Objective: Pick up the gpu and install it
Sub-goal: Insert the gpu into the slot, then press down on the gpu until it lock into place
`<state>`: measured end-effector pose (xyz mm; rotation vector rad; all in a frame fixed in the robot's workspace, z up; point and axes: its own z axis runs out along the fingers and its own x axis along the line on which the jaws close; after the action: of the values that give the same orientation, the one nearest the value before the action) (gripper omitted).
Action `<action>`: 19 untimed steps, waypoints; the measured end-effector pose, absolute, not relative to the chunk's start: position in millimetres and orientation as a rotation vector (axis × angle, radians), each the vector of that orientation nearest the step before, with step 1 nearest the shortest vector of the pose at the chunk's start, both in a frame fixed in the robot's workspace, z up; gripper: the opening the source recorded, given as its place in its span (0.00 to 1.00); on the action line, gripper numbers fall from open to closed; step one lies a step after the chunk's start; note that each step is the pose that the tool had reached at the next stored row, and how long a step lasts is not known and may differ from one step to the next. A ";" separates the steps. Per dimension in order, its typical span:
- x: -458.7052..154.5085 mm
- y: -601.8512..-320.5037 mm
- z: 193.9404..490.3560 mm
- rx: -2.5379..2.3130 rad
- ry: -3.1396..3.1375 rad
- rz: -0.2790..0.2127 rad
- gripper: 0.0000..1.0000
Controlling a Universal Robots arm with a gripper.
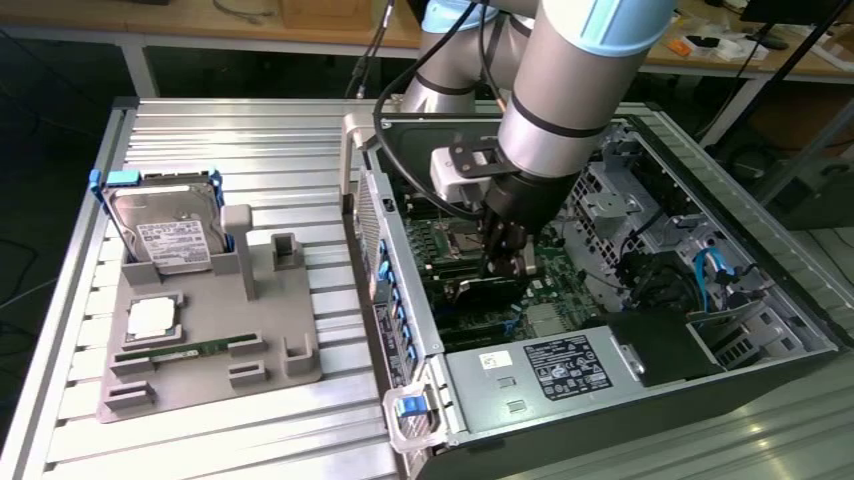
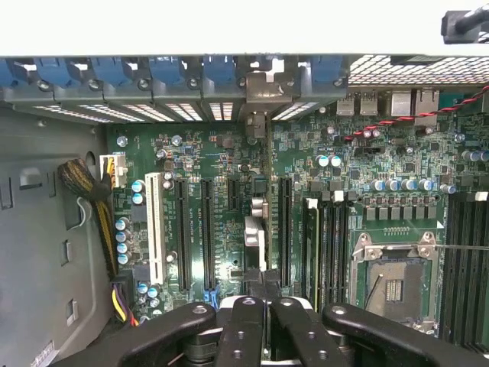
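Gripper (image 1: 509, 268) is down inside the open case (image 1: 374, 215), which lies on its side on the slatted bench (image 1: 227, 130). It's clamped on the gpu (image 1: 483, 287), fingers (image 2: 243, 321) squeezed together with just the card's thin edge between them.

In the wrist view you look straight down the gripper (image 2: 263, 289) at the gpu (image 2: 256, 229), so all you get is a narrow edge-on strip. The gpu stands upright over the motherboard (image 2: 367, 160), in among the long black expansion slots (image 2: 182, 237). Its metal bracket (image 2: 257, 92) sits up against the case's rear wall, in line with the row of blue latches (image 2: 168, 73). Can't tell if the card edge is actually down in a slot or just above it. The empty CPU socket (image 2: 391, 284) is a bit off to one side of the card.

In the exterior view the arm (image 1: 574, 80) comes in from above. The power supply (image 1: 561, 365) is in the near end of the case.

On the exterior view's left, well apart from the case, there's a grey tray (image 1: 200, 385). It holds a hard drive (image 1: 167, 232) propped up on edge, a square chip (image 1: 154, 318) and a green memory stick (image 1: 187, 352) standing on its long edge.
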<state>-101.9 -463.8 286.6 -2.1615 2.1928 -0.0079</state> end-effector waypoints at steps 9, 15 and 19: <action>-101.9 -463.8 286.1 -2.162 2.193 -0.008 0.11; -101.9 -463.8 286.1 -2.162 2.193 -0.008 0.11; -111.4 -463.8 286.1 -2.160 2.191 -0.011 0.11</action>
<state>-111.4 -463.8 286.1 -2.1603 2.1913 -0.0106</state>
